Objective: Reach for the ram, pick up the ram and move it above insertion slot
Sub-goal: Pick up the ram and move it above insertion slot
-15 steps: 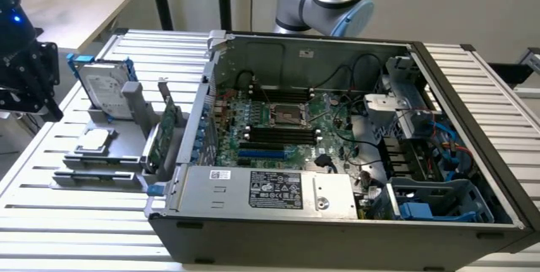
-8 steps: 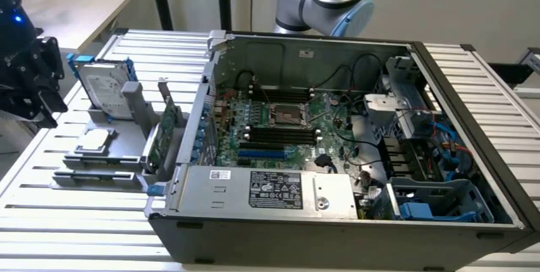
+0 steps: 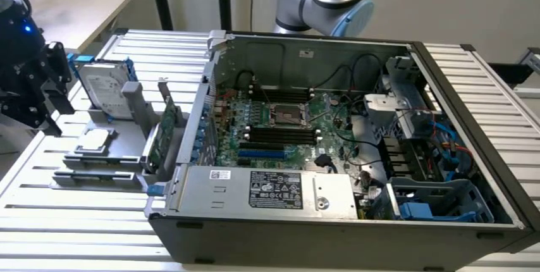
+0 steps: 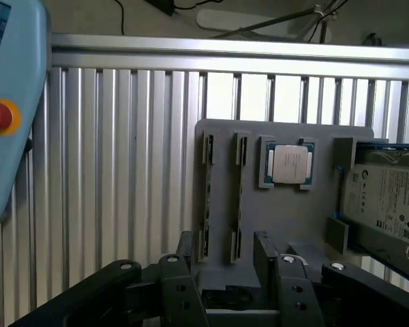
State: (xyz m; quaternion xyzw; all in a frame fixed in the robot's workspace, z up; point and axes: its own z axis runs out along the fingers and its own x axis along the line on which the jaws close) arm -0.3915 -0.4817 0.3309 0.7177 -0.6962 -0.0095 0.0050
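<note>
Gripper (image 4: 225, 262) poised over gray holder (image 4: 286, 225) on slatted table (image 4: 123, 170), fingers (image 4: 184, 253) spread wide, gripping nothing. Ram (image 4: 207, 197) stands edge-on in holder slot, untouched, second stick (image 4: 238, 197) in next slot. CPU (image 4: 290, 163) and hard drive (image 4: 388, 197) sit in holder beside slots. Open computer case (image 3: 253, 234) stands to exterior view's right of holder.

I record the table (image 4: 123, 177) as ribbed bare metal with a dull sheen, the holder (image 4: 286, 225) as matt grey plastic, the processor (image 4: 290, 163) lid as smooth bright metal, and the gripper (image 4: 223, 238) as matt black.
</note>
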